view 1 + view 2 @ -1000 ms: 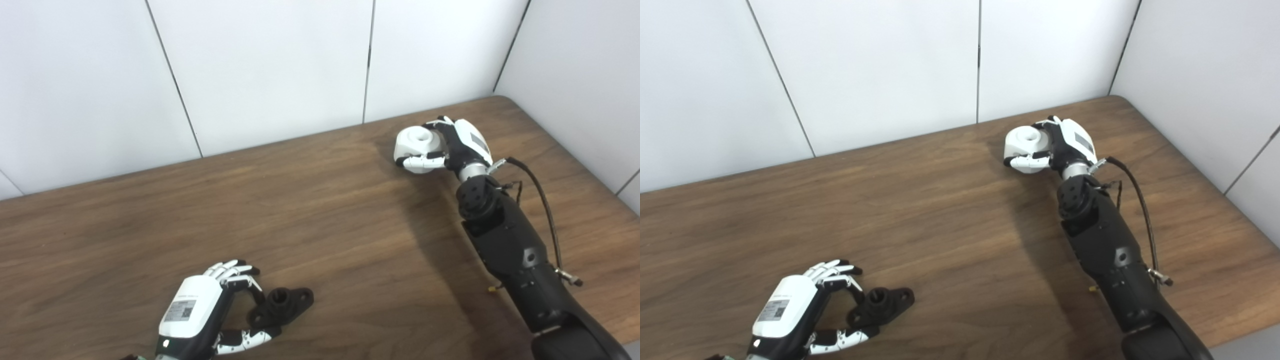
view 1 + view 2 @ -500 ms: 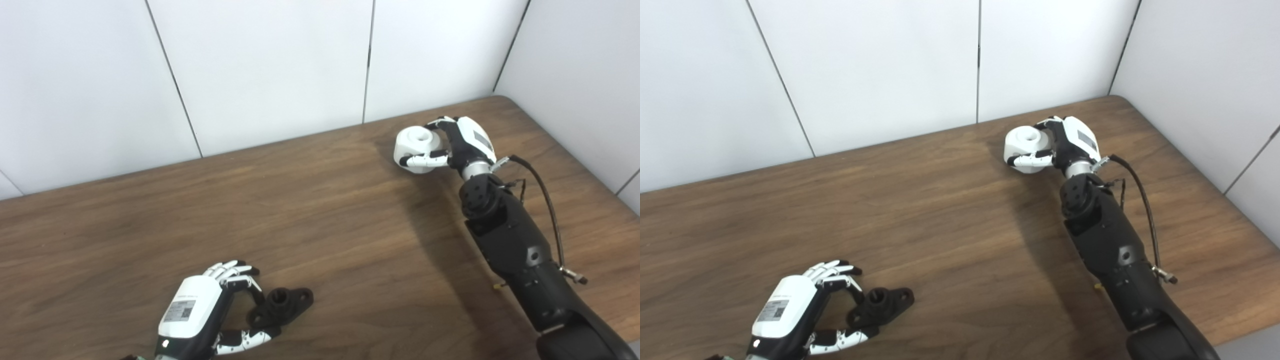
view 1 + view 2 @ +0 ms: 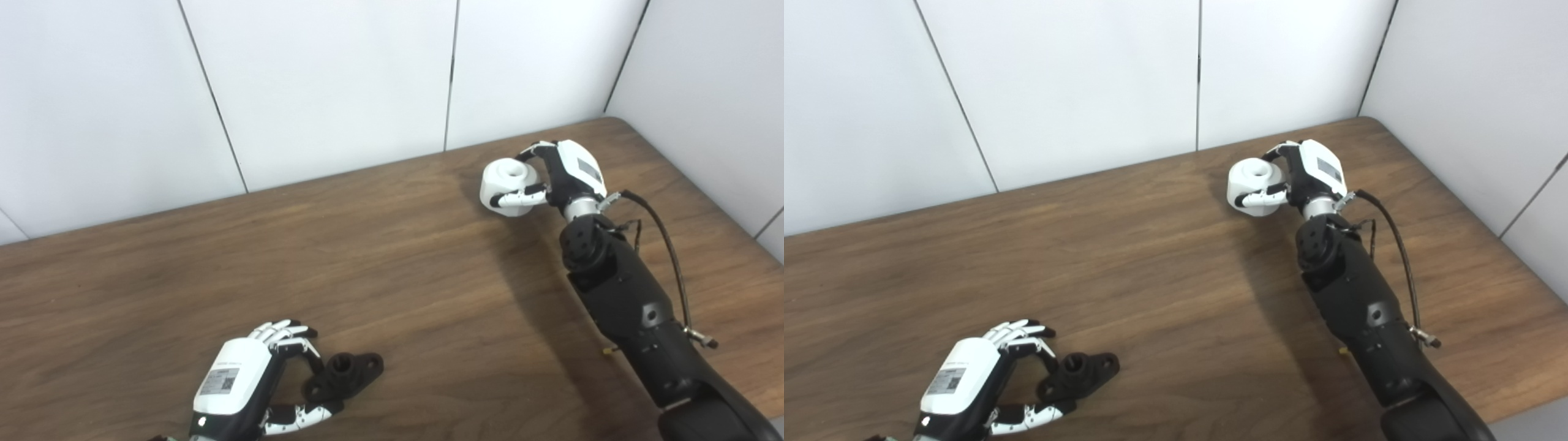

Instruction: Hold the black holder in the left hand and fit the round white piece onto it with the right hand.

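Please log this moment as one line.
left hand: at black holder | right hand: gripping round white piece | parts: apart

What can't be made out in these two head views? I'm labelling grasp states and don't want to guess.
- Whether the round white piece is lifted or rests on the table: both views, its underside is hidden.
- Whether the left hand grips the black holder or only cages it: contact is too small to see.
- Left arm: cut off by the bottom edge.
- Right hand palm: hidden behind the piece.
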